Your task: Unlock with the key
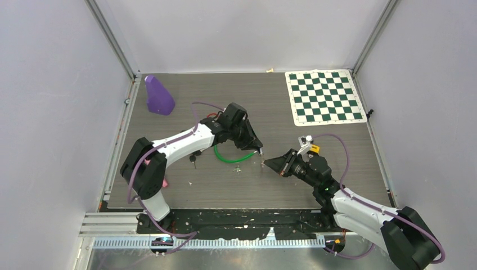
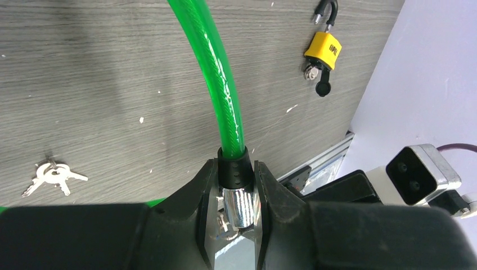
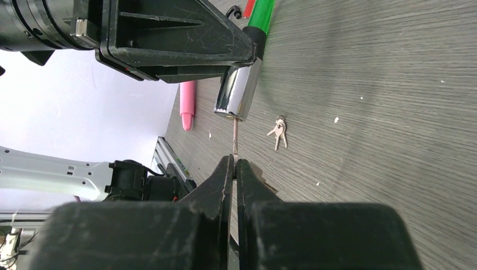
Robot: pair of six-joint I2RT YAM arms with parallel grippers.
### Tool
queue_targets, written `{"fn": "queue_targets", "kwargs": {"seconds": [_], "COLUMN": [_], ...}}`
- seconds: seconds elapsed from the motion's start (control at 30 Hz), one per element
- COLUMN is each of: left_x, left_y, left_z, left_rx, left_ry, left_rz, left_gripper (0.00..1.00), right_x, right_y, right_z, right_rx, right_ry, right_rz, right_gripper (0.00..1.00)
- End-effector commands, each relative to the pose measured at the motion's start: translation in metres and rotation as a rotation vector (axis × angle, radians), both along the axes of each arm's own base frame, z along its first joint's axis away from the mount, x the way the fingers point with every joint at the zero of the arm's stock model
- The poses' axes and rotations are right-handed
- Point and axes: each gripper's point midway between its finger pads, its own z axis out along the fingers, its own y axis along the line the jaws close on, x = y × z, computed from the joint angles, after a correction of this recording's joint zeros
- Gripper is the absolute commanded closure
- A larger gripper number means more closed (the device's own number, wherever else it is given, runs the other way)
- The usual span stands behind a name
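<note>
A green cable lock (image 1: 230, 158) lies mid-table. My left gripper (image 2: 236, 185) is shut on its black collar and chrome lock barrel (image 2: 243, 205), holding the barrel off the table. In the right wrist view the barrel (image 3: 237, 93) points down toward a thin silver key (image 3: 234, 135). My right gripper (image 3: 234, 163) is shut on that key, whose blade reaches up to the barrel's end face. In the top view the right gripper (image 1: 269, 163) sits just right of the left gripper (image 1: 256, 147).
A bunch of spare keys (image 2: 52, 175) lies on the table, also seen in the right wrist view (image 3: 278, 130). A yellow padlock (image 2: 323, 53) lies near the right arm. A purple object (image 1: 158, 95), a chessboard mat (image 1: 323, 97) and a pink pen (image 3: 187, 104) are further off.
</note>
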Motion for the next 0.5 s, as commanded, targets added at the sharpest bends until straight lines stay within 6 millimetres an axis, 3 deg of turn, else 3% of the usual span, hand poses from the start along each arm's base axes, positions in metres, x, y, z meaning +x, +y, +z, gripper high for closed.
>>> {"fn": "queue_targets", "kwargs": {"seconds": [0.0, 0.47], "left_x": [-0.008, -0.019], "left_y": [-0.019, -0.032], "left_z": [0.033, 0.046], "left_rx": [-0.113, -0.159], "left_ry": [-0.035, -0.101], "left_rz": [0.005, -0.008], "left_gripper": [1.0, 1.0], "right_x": [0.019, 0.024], "right_y": [-0.004, -0.005], "right_z": [0.022, 0.034], "right_rx": [0.025, 0.013], "right_ry": [-0.076, -0.149], "right_rz": [-0.074, -0.083], "right_gripper": [0.95, 0.94]}}
